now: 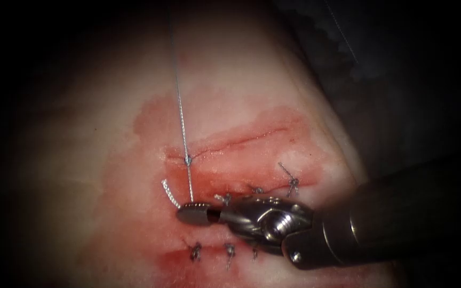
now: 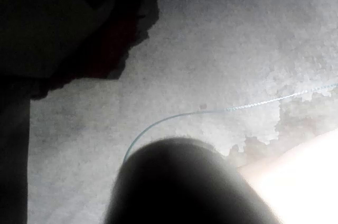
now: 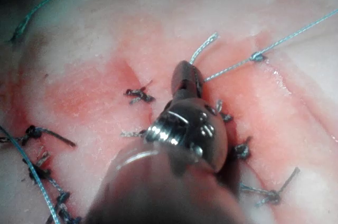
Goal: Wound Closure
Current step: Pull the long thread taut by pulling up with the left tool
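Right needle driver (image 1: pixel 192 213), jaws closed on the thread (image 1: pixel 181 120) beside its short free end (image 1: pixel 169 193). Beyond, a knot (image 1: pixel 188 159) sits on the cut (image 1: pixel 241 141), suggesting knot tying; tightening would need steady opposing tension. Needle unseen.

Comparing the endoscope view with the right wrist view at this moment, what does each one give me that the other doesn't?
Endoscope view adds the thread climbing from the knot on the cut to the picture's edge. Right wrist view adds another strand curving past further tied stitches. Both share the right hand, shut on the thread near that knot, the short loose end beside it, and red fluid on the tissue.
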`<state>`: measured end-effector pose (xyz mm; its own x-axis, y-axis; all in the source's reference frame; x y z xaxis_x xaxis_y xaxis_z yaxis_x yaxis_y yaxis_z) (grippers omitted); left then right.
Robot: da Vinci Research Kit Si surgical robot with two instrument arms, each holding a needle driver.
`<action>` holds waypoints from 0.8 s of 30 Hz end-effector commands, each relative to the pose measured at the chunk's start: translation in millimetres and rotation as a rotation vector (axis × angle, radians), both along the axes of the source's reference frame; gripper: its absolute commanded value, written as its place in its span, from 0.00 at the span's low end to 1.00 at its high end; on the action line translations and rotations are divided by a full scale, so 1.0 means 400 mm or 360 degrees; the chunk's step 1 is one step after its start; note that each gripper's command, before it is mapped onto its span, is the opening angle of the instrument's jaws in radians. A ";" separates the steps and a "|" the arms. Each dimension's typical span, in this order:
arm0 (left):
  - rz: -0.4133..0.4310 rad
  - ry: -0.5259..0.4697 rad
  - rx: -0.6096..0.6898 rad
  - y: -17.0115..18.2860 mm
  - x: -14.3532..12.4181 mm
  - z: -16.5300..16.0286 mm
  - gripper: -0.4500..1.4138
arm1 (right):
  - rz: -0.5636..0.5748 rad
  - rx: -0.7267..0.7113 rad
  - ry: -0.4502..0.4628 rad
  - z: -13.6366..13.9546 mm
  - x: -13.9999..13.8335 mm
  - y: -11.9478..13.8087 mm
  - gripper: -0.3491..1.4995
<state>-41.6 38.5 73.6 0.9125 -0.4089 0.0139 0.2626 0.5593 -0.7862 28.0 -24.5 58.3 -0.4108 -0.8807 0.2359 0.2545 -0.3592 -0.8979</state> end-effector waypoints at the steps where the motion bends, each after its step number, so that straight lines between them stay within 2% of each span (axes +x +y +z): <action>1: 0.0010 -0.0027 -0.0010 0.0023 -0.0024 0.0010 0.00 | 0.0067 -0.0023 -0.0023 0.0004 0.0024 0.0008 0.00; 2: 0.0020 -0.0047 -0.0017 0.0017 -0.0029 0.0013 0.00 | 0.0111 -0.0065 -0.0030 0.0001 0.0028 0.0020 0.10; 3: 0.0026 -0.0075 -0.0026 0.0009 -0.0036 0.0015 0.00 | 0.0158 -0.0141 -0.0020 -0.0004 0.0031 0.0035 0.36; 4: 0.0045 -0.0140 -0.0034 -0.0012 -0.0057 0.0004 0.00 | 0.0325 -0.0280 0.0008 -0.0020 0.0025 0.0079 0.59; 5: 0.0045 -0.0140 -0.0034 -0.0012 -0.0057 0.0004 0.00 | 0.0325 -0.0280 0.0008 -0.0020 0.0025 0.0079 0.59; 7: 0.0003 -0.0253 -0.0049 -0.0026 -0.0081 -0.0024 0.00 | 0.0436 -0.0300 0.0063 -0.0043 0.0000 0.0123 0.74; 8: -0.0053 -0.0369 -0.0051 -0.0035 -0.0096 -0.0050 0.00 | 0.0471 -0.0297 0.0072 -0.0054 -0.0013 0.0141 0.79; 10: -0.0243 -0.0731 0.0012 -0.0045 -0.0110 -0.0102 0.00 | 0.0542 -0.0306 0.0051 -0.0079 -0.0042 0.0178 0.90; 12: -0.0430 -0.1067 0.0172 -0.0050 -0.0111 -0.0175 0.00 | 0.0608 -0.0298 0.0014 -0.0096 -0.0063 0.0205 0.91; 15: -0.0596 -0.1409 0.0293 -0.0065 -0.0110 -0.0279 0.00 | 0.0685 -0.0289 -0.0023 -0.0115 -0.0099 0.0231 0.91; 16: -0.0659 -0.1594 0.0371 -0.0068 -0.0114 -0.0338 0.00 | 0.0736 -0.0290 -0.0050 -0.0117 -0.0119 0.0242 0.87; 17: -0.0659 -0.1594 0.0371 -0.0068 -0.0114 -0.0338 0.00 | 0.0736 -0.0290 -0.0050 -0.0117 -0.0119 0.0242 0.87; 18: -0.0694 -0.1731 0.0445 -0.0067 -0.0123 -0.0380 0.00 | 0.0790 -0.0293 -0.0092 -0.0109 -0.0121 0.0262 0.84; 19: -0.0694 -0.1731 0.0445 -0.0067 -0.0123 -0.0380 0.00 | 0.0790 -0.0293 -0.0092 -0.0109 -0.0121 0.0262 0.84; 21: -0.0714 -0.1874 0.0515 -0.0067 -0.0135 -0.0417 0.00 | 0.0853 -0.0298 -0.0134 -0.0087 -0.0113 0.0295 0.84; 22: -0.0724 -0.1980 0.0560 -0.0074 -0.0149 -0.0436 0.00 | 0.0905 -0.0310 -0.0153 -0.0053 -0.0110 0.0315 0.84; 23: -0.0724 -0.1980 0.0560 -0.0074 -0.0149 -0.0436 0.00 | 0.0905 -0.0310 -0.0153 -0.0053 -0.0110 0.0315 0.84; 24: -0.0745 -0.2068 0.0598 -0.0081 -0.0161 -0.0443 0.00 | 0.0942 -0.0328 -0.0177 -0.0019 -0.0106 0.0319 0.84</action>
